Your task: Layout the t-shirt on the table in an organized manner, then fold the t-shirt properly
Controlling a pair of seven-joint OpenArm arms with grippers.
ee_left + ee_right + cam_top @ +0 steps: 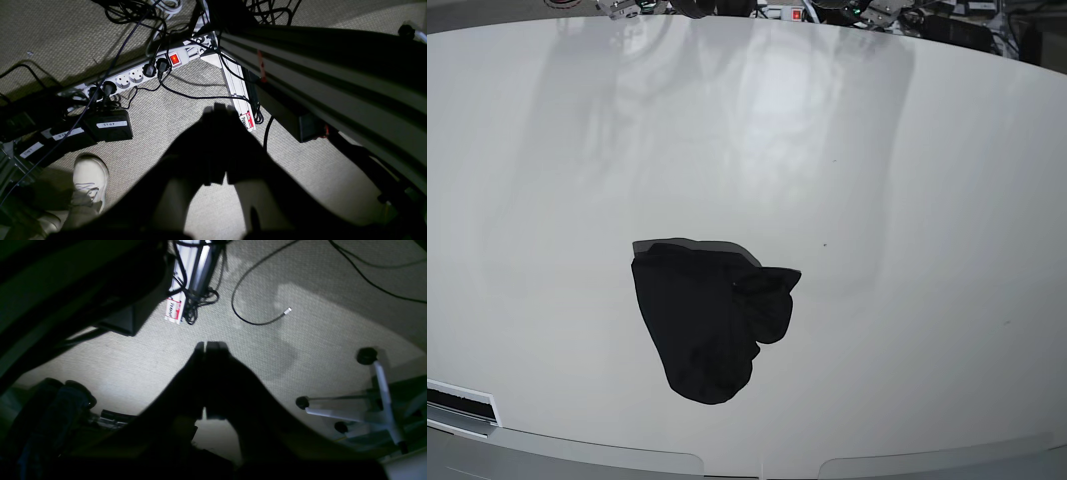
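Progress: nothing was laid out yet; spreading and folding both remained.
T-shirt: the t-shirt point(709, 322) lay bunched in 1 heap near the front middle of the table point(907, 150).
Claws: the left gripper point(218, 111) and right gripper point(208, 347) were clenched on nothing, hanging over carpet.
Views: only the base view showed the shirt; the 2 wrist views showed floor, the left one also a power strip point(133, 77).
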